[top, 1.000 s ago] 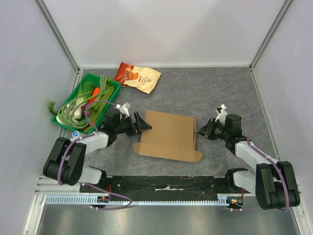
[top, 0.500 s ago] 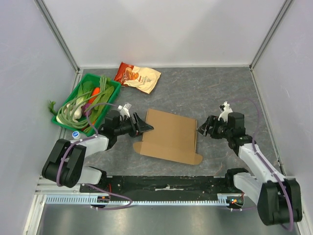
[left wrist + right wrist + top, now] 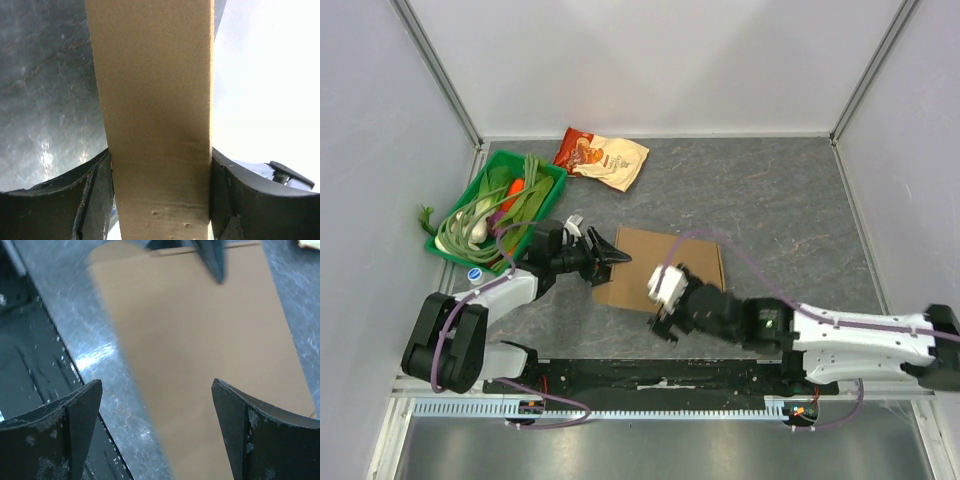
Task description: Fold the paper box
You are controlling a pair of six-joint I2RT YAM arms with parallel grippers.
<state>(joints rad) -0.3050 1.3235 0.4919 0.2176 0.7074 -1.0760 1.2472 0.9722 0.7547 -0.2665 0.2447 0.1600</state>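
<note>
Inspection from the remote station. The plain brown corrugated cardboard paper box [image 3: 675,258] is being held up above the grey marbled table top [image 3: 780,200], just left of the middle of the overhead frame. Its long axis is running left to right across that frame, dipping slightly toward the right. Its near long edge is passing under the right arm, so I cannot see how that edge ends.

The left gripper [image 3: 612,257] is reaching in from the left and meeting the paper box at its left short edge. In the left wrist view a strip of cardboard [image 3: 155,100] is filling the whole gap of the left gripper [image 3: 160,167], both black fingers [image 3: 95,185] pressing against it. I am recording this gripper as clamped on the paper box.

The right gripper [image 3: 663,306] is hanging over the lower middle part of the paper box. Its wrist view is showing the right gripper [image 3: 155,385] spread wide, nothing between its fingers, the cardboard [image 3: 210,340] below, somewhat blurred.

In the upper left of the overhead frame, a green plastic tray [image 3: 548,178] is holding green-and-white vegetables. A cream-and-red snack bag [image 3: 605,158] is lying just beyond it.
</note>
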